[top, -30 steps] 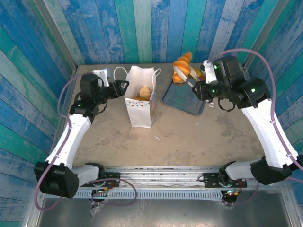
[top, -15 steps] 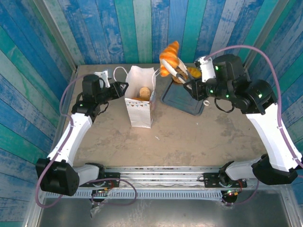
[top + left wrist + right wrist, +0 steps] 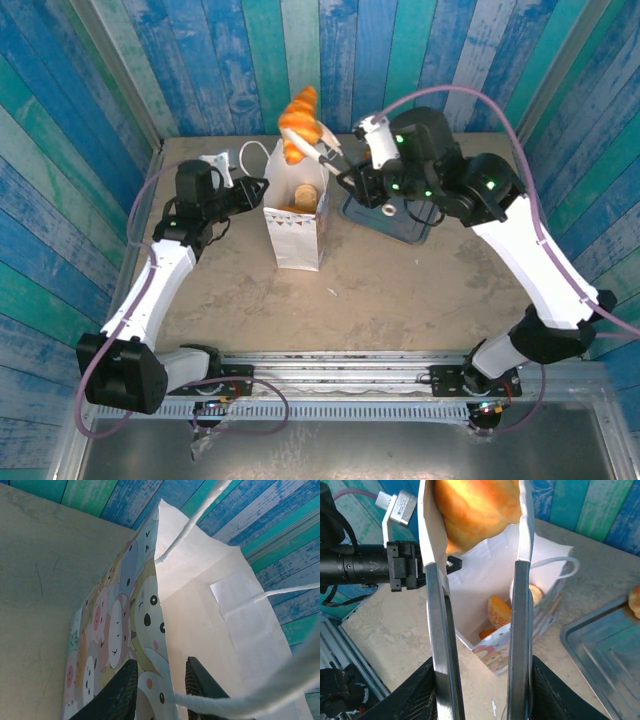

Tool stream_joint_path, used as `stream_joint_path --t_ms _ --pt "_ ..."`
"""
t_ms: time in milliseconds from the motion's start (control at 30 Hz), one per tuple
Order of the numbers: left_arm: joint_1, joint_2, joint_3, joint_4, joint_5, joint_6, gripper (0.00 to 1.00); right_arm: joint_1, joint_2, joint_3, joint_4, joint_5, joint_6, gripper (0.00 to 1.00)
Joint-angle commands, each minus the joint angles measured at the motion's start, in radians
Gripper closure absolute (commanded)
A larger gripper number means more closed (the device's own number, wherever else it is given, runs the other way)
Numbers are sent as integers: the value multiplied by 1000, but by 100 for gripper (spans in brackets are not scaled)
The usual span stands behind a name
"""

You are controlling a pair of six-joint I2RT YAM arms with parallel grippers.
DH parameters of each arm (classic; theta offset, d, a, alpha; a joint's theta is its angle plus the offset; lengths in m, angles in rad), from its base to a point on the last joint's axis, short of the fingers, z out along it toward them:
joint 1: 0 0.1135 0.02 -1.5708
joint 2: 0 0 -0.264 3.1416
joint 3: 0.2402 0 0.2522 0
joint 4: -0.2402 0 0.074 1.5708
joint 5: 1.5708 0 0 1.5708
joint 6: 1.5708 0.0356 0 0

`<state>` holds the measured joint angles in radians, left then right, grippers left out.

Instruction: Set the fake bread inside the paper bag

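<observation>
Blue and teal plank walls close in a beige table. High over it hangs a glossy orange-gold toy croissant, pinched between the white tips of thin metal tongs. It sits at the far end of the tongs, ahead of the right gripper, whose jaws are clenched on the tongs' two arms. The croissant's long axis stands nearly upright, one horn pointing up.

Just below it, and slightly nearer the arms, gapes the mouth of the white paper bag with the printed animal pattern. Golden buns already lie at its bottom. Judging by this, the drop needs only a small carry toward the bag's middle before the squeeze eases.

The right arm reaches across leftward, elbow raised, its wrist over the flat grey metal tray. The left gripper is at the bag's left wall, jaws astride the paper. I cannot tell whether they pinch it.
</observation>
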<state>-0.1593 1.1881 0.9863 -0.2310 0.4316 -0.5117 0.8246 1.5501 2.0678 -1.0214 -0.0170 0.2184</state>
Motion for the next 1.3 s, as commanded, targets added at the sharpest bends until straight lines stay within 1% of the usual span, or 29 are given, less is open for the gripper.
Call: stream_joint_path --t_ms 0,267,400,767,1267 --pt "-3 -4 -17 25 -11 1 74 23 30 46 51 32 4 56" --pt "-3 -19 -26 33 -15 1 77 46 114 55 43 32 36 56" --pt "-3 -22 -30 38 -15 0 77 51 139 45 28 34 47 56" --pt "-3 -36 -34 39 -7 2 77 51 190 38 -51 86 61 56" --pt "-3 -48 -32 33 -8 2 77 51 251 72 -146 79 47 55"
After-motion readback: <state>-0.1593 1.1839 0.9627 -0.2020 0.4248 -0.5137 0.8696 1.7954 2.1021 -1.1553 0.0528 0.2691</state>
